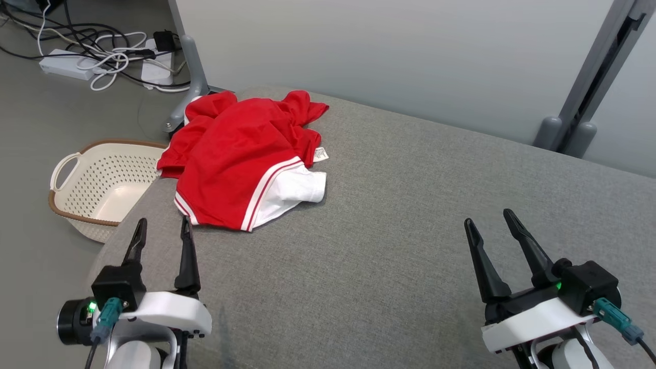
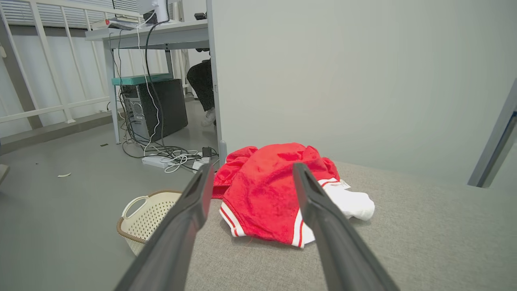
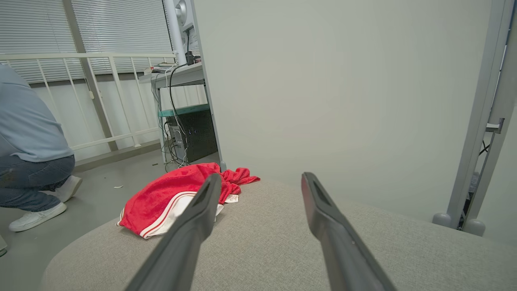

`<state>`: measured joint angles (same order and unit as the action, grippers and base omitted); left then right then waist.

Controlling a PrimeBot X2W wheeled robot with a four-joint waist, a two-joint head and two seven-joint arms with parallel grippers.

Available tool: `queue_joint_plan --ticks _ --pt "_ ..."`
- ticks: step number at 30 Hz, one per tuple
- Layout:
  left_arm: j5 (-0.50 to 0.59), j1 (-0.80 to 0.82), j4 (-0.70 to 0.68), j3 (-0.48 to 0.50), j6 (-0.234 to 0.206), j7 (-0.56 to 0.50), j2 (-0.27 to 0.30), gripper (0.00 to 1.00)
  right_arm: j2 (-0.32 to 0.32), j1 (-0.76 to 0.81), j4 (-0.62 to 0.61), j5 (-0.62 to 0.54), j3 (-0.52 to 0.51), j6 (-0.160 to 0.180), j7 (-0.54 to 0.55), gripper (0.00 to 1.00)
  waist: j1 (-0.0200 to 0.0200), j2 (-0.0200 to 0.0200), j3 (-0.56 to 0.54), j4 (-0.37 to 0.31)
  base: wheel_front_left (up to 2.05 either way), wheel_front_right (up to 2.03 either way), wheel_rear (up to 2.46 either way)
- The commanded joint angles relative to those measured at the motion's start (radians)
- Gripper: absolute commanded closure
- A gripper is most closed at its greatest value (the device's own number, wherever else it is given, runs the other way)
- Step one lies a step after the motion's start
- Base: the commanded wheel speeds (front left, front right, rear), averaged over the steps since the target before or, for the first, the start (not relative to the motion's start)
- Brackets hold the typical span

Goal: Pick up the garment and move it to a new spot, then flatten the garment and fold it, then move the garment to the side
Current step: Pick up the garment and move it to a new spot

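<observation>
At the far-left corner of the pad: crumpled red garment with white-striped hems and a white panel, lying in a heap and well ahead of both arms. A small white care tag shows at its right edge.
Support: broad grey woven fabric surface. The garment's left fold appears to drape past the rounded edge.
Below that edge: cream perforated plastic basket with a brown rim, standing on the floor just beside the overhang.
Left gripper: two long dark fingers spread wide, nothing between them. It is near the garment's striped hem but apart from it. In the left wrist view the left gripper frames the garment.
Right gripper: fingers likewise spread and empty, well apart from the garment and over bare fabric.
Step in hand (judged): the pick-up has not begun and the garment is untouched.
Hazard 1: a pinch on the top layer alone would lift one fold, and the rest would trail or bunch.
Hazard 2: a sideways nudge at the hem could slide the heap over the edge into the basket.
Hazard 3: fingers pressed too deep could snag the grey cover along with the cloth.
Bystander: a person crouching on the floor to the left of the surface, near the reach path.
</observation>
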<state>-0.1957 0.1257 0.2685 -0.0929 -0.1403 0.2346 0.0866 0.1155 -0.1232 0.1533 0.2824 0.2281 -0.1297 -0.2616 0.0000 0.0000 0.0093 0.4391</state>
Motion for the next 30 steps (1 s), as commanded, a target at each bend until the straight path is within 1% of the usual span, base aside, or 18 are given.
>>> queue_joint_plan --ticks 1,4,8,10,12,18,23,24,30 --pt "-0.011 0.022 -0.01 0.005 0.011 -0.008 0.008 0.0 0.01 -0.008 0.002 0.005 -0.005 -0.002 -0.005 0.0 0.0 0.0 0.004 -0.007 0.0 0.0 0.0" --pt "-0.044 0.066 -0.023 0.009 0.036 -0.074 0.022 0.0 0.014 -0.014 -0.005 0.01 -0.009 -0.002 -0.005 0.0 0.0 0.0 0.022 -0.024 0.0 0.0 0.0" --pt "-0.068 0.134 -0.021 0.028 0.044 -0.156 0.051 0.0 0.002 -0.026 -0.042 0.045 -0.02 -0.002 -0.005 0.0 0.0 0.0 0.042 -0.052 0.0 0.0 0.0" --pt "-0.074 0.174 -0.012 0.039 0.045 -0.212 0.078 0.0 0.007 -0.034 -0.056 0.046 -0.014 -0.002 -0.005 0.0 0.0 0.0 0.054 -0.071 0.0 0.0 0.0" --pt "-0.097 0.221 0.001 0.052 0.052 -0.276 0.092 0.0 0.011 -0.044 -0.065 0.044 -0.01 -0.002 -0.005 0.0 0.0 0.0 0.066 -0.089 0.0 0.0 0.0" --pt "-0.162 0.359 0.093 0.095 0.069 -0.462 0.158 0.0 0.028 -0.084 -0.088 0.048 0.022 -0.002 0.001 0.0 0.0 0.0 0.127 -0.154 0.0 0.0 0.0" --pt "-0.216 0.472 0.179 0.137 0.079 -0.564 0.208 0.0 0.032 -0.131 -0.107 0.057 0.062 -0.002 0.009 0.0 0.0 0.0 0.19 -0.217 0.0 0.0 0.0" --pt "-0.216 0.472 0.179 0.137 0.079 -0.564 0.208 0.0 0.032 -0.131 -0.107 0.057 0.062 -0.002 0.009 0.0 0.0 0.0 0.19 -0.217 0.0 0.0 0.0" --pt "-0.268 0.598 0.277 0.169 0.104 -0.665 0.271 0.0 0.037 -0.176 -0.135 0.074 0.09 -0.002 0.011 0.0 0.0 0.0 0.276 -0.296 0.0 0.0 0.0"
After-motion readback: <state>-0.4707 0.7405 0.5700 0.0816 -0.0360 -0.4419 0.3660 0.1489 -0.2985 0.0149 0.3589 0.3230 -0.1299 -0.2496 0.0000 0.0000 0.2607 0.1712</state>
